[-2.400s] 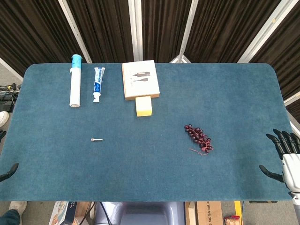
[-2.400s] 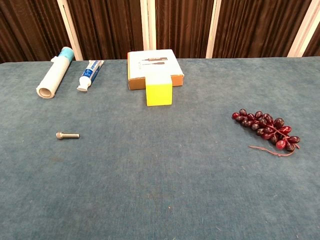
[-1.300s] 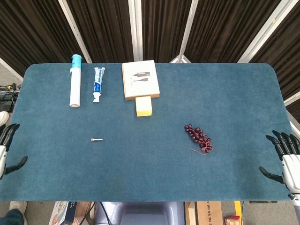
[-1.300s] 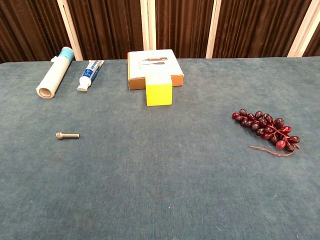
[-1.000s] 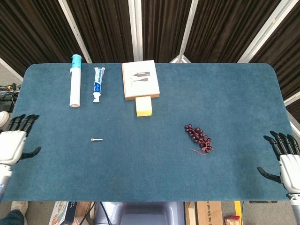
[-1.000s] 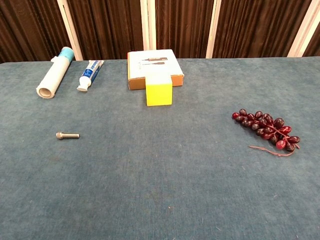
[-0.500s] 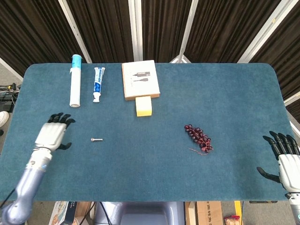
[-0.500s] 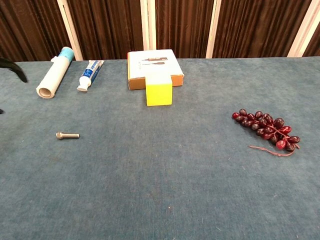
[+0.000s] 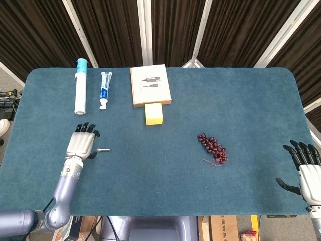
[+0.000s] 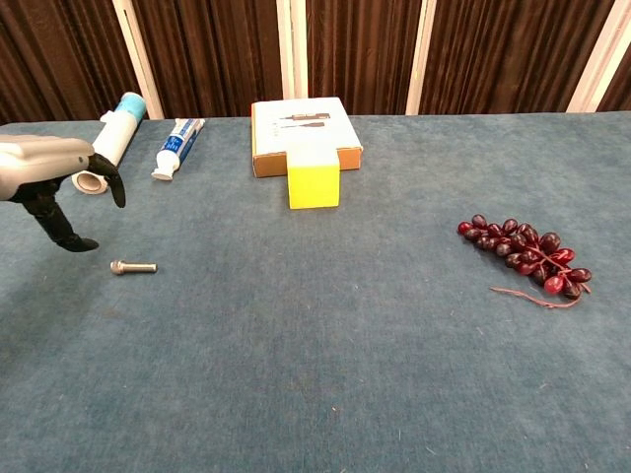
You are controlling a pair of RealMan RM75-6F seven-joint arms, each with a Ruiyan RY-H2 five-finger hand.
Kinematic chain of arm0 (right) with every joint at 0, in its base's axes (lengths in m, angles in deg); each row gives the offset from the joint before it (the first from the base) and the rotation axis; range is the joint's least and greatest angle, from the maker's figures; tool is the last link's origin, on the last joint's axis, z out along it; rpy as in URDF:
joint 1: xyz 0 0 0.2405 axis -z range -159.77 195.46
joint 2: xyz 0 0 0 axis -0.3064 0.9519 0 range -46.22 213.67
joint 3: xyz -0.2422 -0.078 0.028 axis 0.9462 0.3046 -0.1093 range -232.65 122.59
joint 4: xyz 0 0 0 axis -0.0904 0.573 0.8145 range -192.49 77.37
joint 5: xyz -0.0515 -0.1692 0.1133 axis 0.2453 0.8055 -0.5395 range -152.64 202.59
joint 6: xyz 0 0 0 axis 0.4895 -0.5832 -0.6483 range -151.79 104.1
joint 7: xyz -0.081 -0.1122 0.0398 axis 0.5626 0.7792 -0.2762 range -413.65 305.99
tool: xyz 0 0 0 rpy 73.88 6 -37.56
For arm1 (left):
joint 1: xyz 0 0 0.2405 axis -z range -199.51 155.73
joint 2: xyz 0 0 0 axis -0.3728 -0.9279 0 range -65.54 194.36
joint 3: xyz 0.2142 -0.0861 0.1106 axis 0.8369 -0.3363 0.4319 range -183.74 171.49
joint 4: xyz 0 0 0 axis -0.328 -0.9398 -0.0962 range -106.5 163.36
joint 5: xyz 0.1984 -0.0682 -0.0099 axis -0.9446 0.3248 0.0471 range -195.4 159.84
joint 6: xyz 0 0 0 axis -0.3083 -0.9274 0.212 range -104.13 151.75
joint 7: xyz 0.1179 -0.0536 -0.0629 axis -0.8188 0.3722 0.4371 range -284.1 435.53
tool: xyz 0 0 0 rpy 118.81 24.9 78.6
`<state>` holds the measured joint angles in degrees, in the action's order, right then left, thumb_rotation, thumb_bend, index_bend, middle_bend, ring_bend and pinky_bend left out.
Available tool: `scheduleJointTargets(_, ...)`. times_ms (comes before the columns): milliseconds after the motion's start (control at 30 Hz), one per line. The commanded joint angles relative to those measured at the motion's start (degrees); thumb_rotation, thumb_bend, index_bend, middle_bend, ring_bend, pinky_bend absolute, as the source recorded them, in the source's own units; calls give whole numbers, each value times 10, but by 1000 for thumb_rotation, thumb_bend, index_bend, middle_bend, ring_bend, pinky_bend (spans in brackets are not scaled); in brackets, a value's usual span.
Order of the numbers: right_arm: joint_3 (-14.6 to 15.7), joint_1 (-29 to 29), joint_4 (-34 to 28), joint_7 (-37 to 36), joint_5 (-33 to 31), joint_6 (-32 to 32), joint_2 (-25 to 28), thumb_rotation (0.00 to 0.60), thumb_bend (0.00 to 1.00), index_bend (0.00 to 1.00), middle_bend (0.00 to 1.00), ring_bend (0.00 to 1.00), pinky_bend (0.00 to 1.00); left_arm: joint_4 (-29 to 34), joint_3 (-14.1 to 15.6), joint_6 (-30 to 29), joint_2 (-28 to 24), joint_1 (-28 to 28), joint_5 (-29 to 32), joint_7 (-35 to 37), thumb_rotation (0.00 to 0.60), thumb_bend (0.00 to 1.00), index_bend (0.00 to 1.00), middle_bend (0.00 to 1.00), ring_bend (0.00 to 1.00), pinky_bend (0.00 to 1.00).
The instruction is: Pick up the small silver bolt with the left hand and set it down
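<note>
The small silver bolt [image 9: 103,149] [image 10: 133,267] lies flat on the blue table cloth at the left. My left hand [image 9: 83,141] [image 10: 57,182] hovers just to its left and above it, fingers apart, holding nothing. The thumb tip [image 10: 83,243] hangs near the bolt's head without touching it. My right hand [image 9: 306,168] stands open at the table's right edge, far from the bolt, and shows only in the head view.
A white tube with a teal cap [image 9: 80,93] and a toothpaste tube [image 9: 105,89] lie at the back left. A flat box [image 9: 150,84] with a yellow block [image 9: 154,113] in front of it sits at the back middle. A bunch of dark grapes [image 9: 212,147] lies to the right.
My left hand has come in from the table's left edge toward the right and now hovers beside the bolt. The bolt and my right hand have stayed put.
</note>
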<state>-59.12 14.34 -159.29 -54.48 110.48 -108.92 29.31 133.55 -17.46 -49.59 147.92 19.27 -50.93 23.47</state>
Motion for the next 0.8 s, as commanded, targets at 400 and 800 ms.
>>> scheduleJointTargets(400,-3,0,4,-10,-7,2,1,600,155,186,108,62,0,-68,15,-71,109,24,17,-53,600,406,363,109,0,0)
scheduleJointTargets(800,-4,1,9,-25,-12,3,4,600,154,186,108,62,0,-141,8,-57,162,25,11,-34,600,446,403,127,0,0)
